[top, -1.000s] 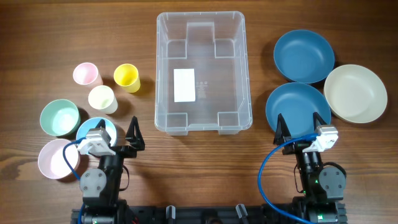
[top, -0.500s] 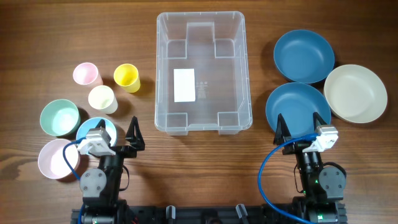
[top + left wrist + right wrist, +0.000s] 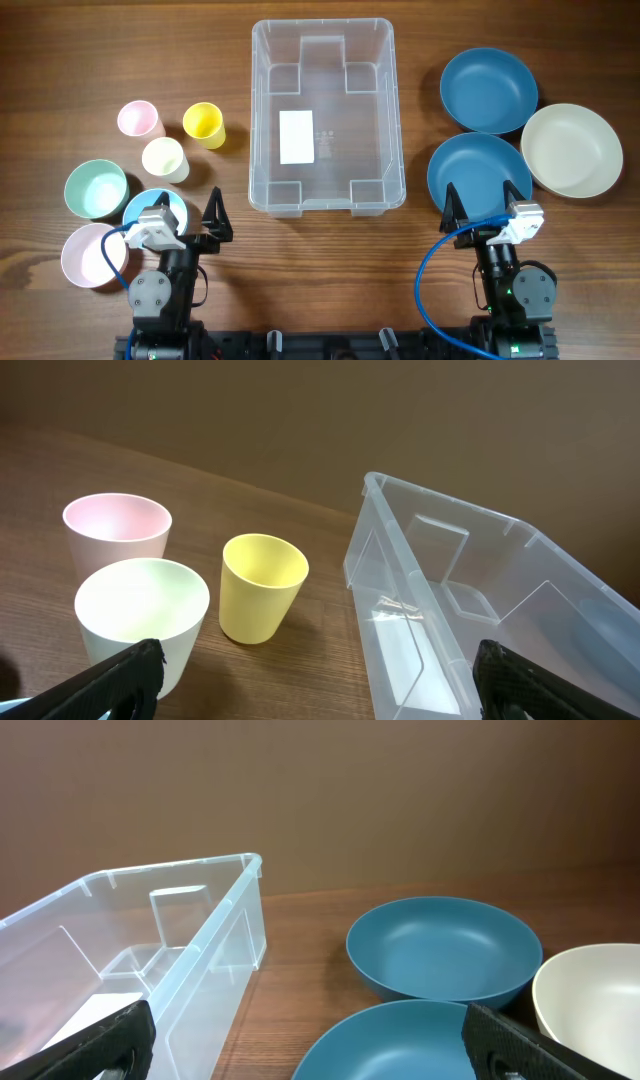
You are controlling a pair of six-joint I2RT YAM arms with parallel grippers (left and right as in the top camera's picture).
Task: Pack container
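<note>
Wooden surface [image 3: 320, 300] under everything. Largest on it, the container [image 3: 355, 130], centred toward 12 o'clock from both arms, upright, open-topped, empty but for a white label [image 3: 296, 137] on its floor. Probably light, with thin clear walls likely to flex and slip under a pinch; best taken at the rolled rim of a short side, or simply left standing and filled. At its 3 o'clock, far blue bowl [image 3: 488, 90], near blue bowl [image 3: 478, 172], cream bowl [image 3: 571, 150]. At 8 o'clock, mint bowl [image 3: 96, 189], small blue bowl [image 3: 148, 203], pink bowl [image 3: 90, 256]. At 9 o'clock, pink cup [image 3: 140, 119], yellow cup [image 3: 204, 124], pale cup [image 3: 165, 158]. At 6 o'clock, left pincer [image 3: 186, 208] and right pincer [image 3: 481, 205], both spread wide, gripping nothing.
</note>
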